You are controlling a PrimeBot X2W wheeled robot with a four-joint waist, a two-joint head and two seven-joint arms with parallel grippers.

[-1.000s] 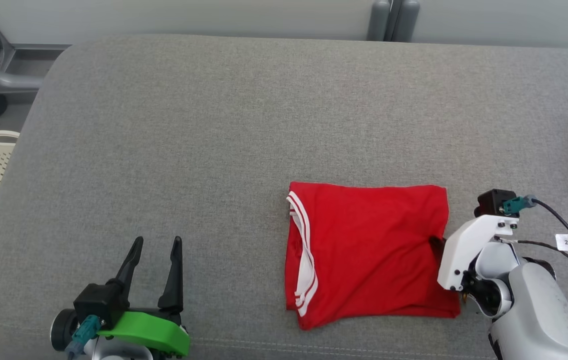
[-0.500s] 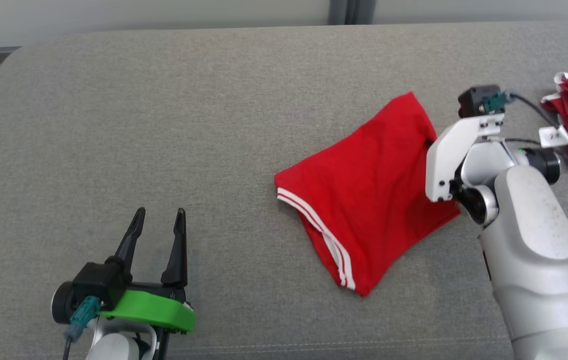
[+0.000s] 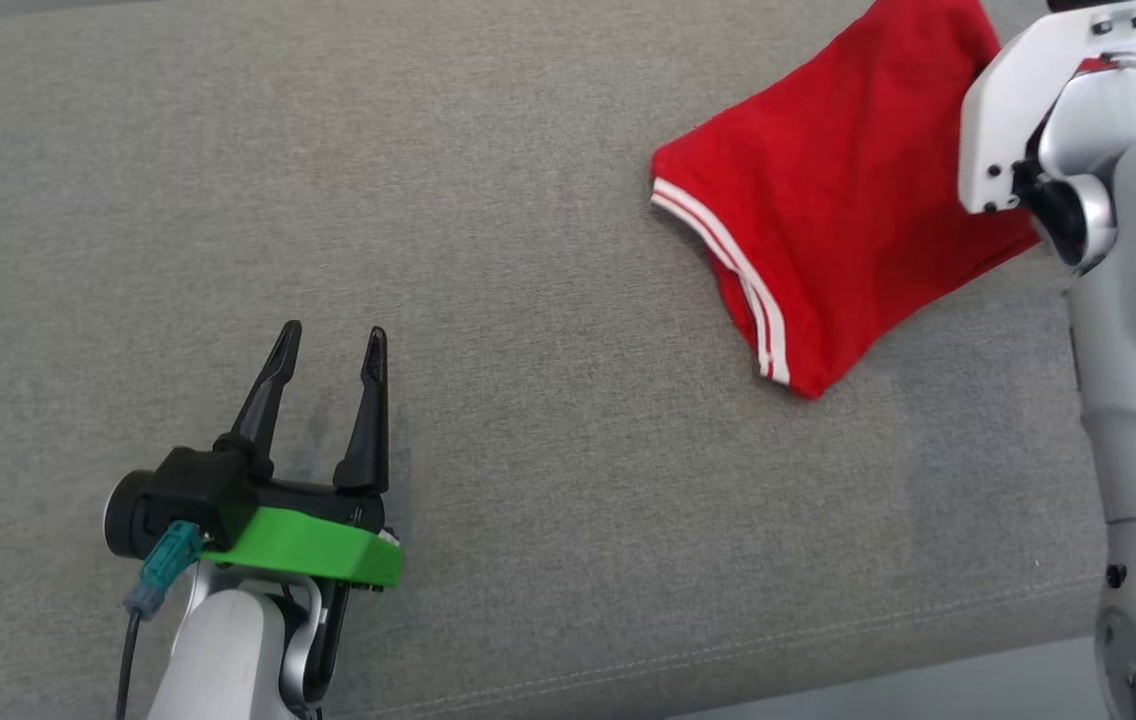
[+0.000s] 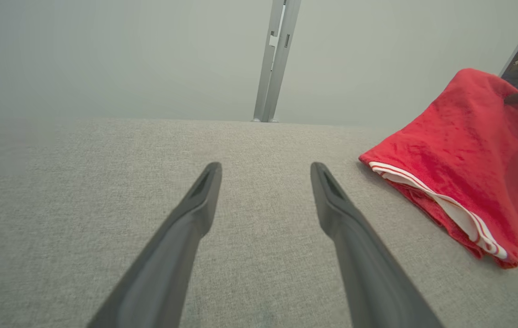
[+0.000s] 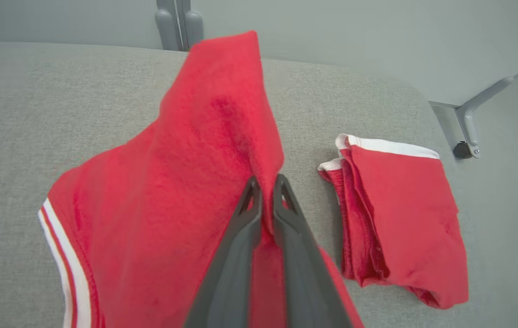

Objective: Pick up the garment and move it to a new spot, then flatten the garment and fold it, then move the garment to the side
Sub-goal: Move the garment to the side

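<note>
Garment folded, last leg under way: the red garment [image 3: 828,200], doubled into a compact packet with its white-striped hem [image 3: 728,270] at the outer edge, hangs by the middle of one edge from the right gripper [image 5: 266,182]. The gripper's two dark fingers are pinched tight on a ridge of the cloth. The raised edge is off the grey fabric-covered surface [image 3: 428,250], while the lower, striped end appears to trail on it at the far right of the work area. On that evidence the job is in its final stage, the move to the side. What is left is to set the packet down and release it. A second folded red garment [image 5: 400,218] lies flat just beside it, a likely spot for the drop. The right arm [image 3: 1128,300] reaches forward, its wrist bent over the cloth. The left gripper [image 3: 333,335] sits low over bare surface, well apart from the garment, fingers spread wide and holding nothing.
</note>
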